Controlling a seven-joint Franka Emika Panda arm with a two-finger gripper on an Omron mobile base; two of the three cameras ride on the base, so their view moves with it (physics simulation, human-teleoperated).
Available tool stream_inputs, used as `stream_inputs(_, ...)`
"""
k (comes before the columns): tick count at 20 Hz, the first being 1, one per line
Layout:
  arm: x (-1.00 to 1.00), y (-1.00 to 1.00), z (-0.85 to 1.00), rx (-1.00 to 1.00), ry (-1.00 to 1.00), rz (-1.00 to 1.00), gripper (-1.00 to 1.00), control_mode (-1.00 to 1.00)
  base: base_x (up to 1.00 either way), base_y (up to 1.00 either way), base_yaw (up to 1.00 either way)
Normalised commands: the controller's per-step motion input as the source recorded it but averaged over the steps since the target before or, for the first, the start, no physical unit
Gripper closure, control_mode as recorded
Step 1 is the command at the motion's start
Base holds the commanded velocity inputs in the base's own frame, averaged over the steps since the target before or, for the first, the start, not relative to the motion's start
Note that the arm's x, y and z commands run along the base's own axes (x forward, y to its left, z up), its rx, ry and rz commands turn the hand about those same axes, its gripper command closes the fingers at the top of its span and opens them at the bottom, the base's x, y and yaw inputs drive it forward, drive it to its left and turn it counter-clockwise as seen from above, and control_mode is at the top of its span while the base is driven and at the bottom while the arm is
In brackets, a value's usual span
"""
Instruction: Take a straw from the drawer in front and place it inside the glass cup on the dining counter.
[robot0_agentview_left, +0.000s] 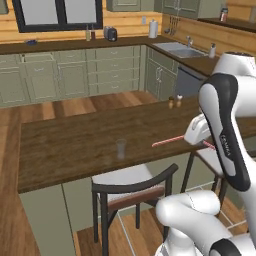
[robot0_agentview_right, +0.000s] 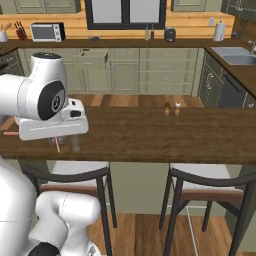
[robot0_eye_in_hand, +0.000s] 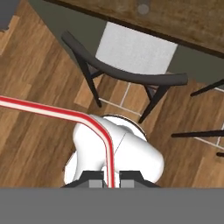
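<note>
The pincer (robot0_eye_in_hand: 111, 180) was clamped on the straw (robot0_eye_in_hand: 52, 113) at frame right, while the cup (robot0_agentview_left: 121, 148) stood mid-frame near the bench's (robot0_agentview_left: 75, 145) front edge, open wood all round.

Even, soft rendered light (faint shadows), perhaps slightly blurry throughout

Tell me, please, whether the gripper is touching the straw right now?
Touching. In the hand view the straw runs down directly between the two fingertips of the gripper, which are closed against it with no gap on either side.
</note>
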Motion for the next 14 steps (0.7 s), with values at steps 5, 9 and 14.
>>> stream_inputs(5,0.64,0.55,0.01,-0.25,-0.06,0.11,1.00,-1.00,0.00,0.00,0.00)
stream_inputs(9,0.48,0.67,0.14,-0.54,-0.24,0.00,1.00,-1.00,0.00,0.00,0.00)
stream_inputs(14,0.41,0.30,0.08,-0.58,-0.28,0.00,1.00,-1.00,0.00,0.00,0.00)
